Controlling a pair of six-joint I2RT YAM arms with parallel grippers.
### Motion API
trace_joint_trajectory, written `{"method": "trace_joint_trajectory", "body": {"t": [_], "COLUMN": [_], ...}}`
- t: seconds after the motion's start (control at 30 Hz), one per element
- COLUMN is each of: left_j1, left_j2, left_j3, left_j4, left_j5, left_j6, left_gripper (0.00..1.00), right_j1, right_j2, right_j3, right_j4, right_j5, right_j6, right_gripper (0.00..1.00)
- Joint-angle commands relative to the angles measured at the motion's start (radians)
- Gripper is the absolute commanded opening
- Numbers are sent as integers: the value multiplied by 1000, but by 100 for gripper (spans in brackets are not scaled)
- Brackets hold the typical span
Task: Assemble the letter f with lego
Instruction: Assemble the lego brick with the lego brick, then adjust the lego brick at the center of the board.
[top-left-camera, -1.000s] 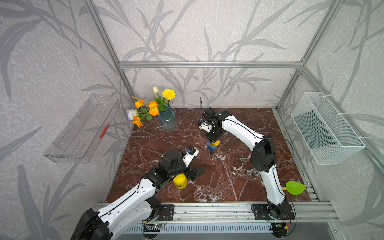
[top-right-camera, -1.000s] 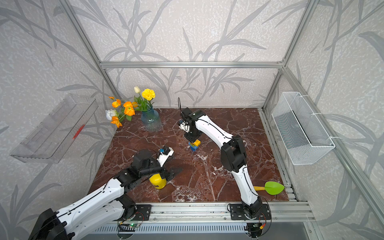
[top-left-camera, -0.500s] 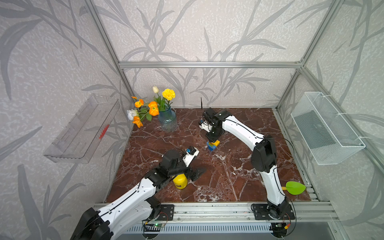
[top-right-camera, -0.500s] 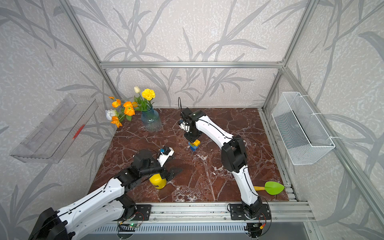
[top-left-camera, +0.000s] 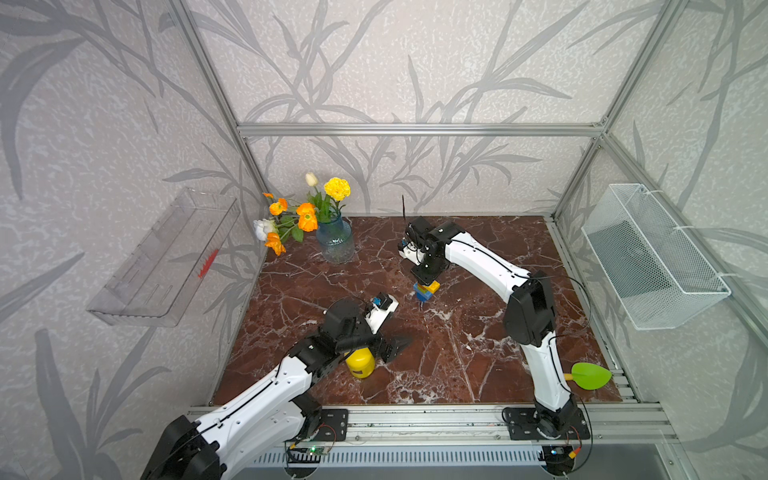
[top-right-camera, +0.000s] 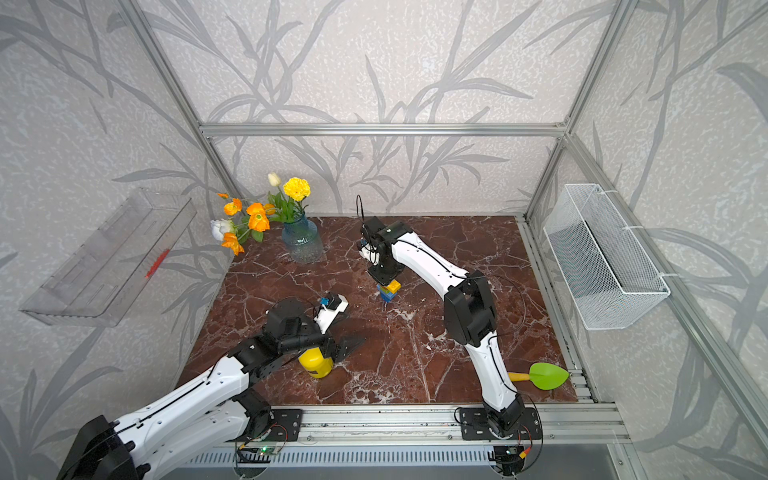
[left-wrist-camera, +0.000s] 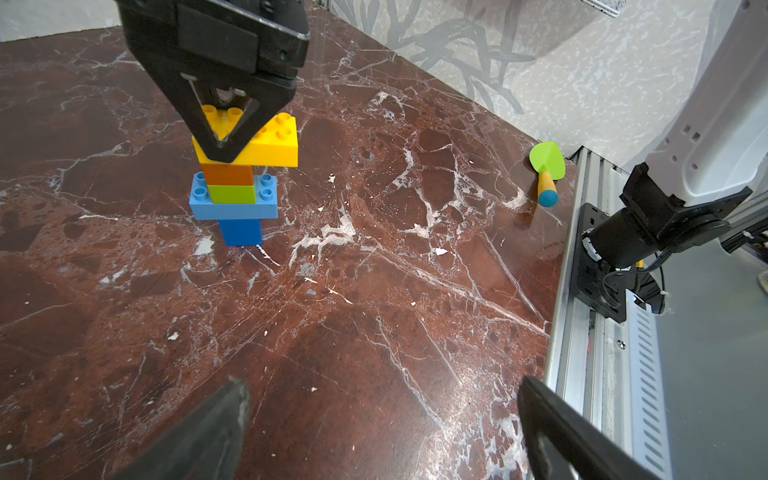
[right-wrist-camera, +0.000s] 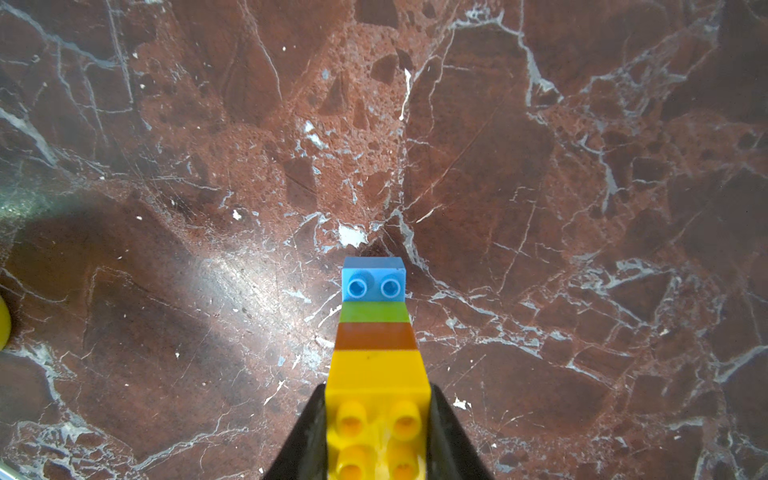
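Plastic, hard and glossy, made up every piece of the letter f (left-wrist-camera: 239, 183), which stood upright near the middle of the table (left-wrist-camera: 415, 299). From the bottom it had a small dark-blue foot (left-wrist-camera: 241, 232), a long light-blue bar (left-wrist-camera: 232, 210), a green brick (left-wrist-camera: 231, 194), an orange brick (left-wrist-camera: 227, 174) and a long yellow bar (left-wrist-camera: 274, 145) jutting to one side. Whether the foot rested on the stone or hung just above it could not be told.

The right gripper (right-wrist-camera: 376, 415) was clamped on one end of the yellow bar, a black finger flat against each long side. The left gripper (left-wrist-camera: 382, 415) was empty with its jaws apart, well above the table beside a yellow cylinder (top-left-camera: 360, 365) and well apart from the stack.

The piece looked light and stiff, with smooth, rather slippery walls and round studs on top. Only stud friction seemed to join the layers, so a sideways tug at the top might peel the yellow bar off. The single narrow foot and the overhanging bars probably made it easy to tip. The flat side walls above the column looked the soundest hold. The table was polished red-brown marble with white veins, likely slick underfoot.
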Motion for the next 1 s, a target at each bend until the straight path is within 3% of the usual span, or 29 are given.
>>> {"method": "trace_joint_trajectory", "body": {"t": [0.0, 0.23, 0.57, 0.77, 0.97], "left_j1": [3, 3, 3, -1, -9], "left_j2": [-9, -4, -15, -32, -33], "left_j3": [-12, -11, -10, 67, 43], "left_j4": [18, 18, 23, -86, -30], "left_j5": [15, 18, 55, -45, 4], "left_j6": [16, 16, 17, -62, -115], "left_gripper": [99, 100, 99, 99, 100], "right_j1": [12, 19, 18, 15, 2], "right_j2": [-22, -95, -213, -252, -256], "right_j3": [-20, -28, -102, -202, -256], "right_j4": [7, 33, 52, 97, 126], "right_j5": [14, 17, 38, 34, 17], "right_j6": [16, 23, 20, -5, -24], "right_gripper": [40, 50, 56, 57, 59]}}
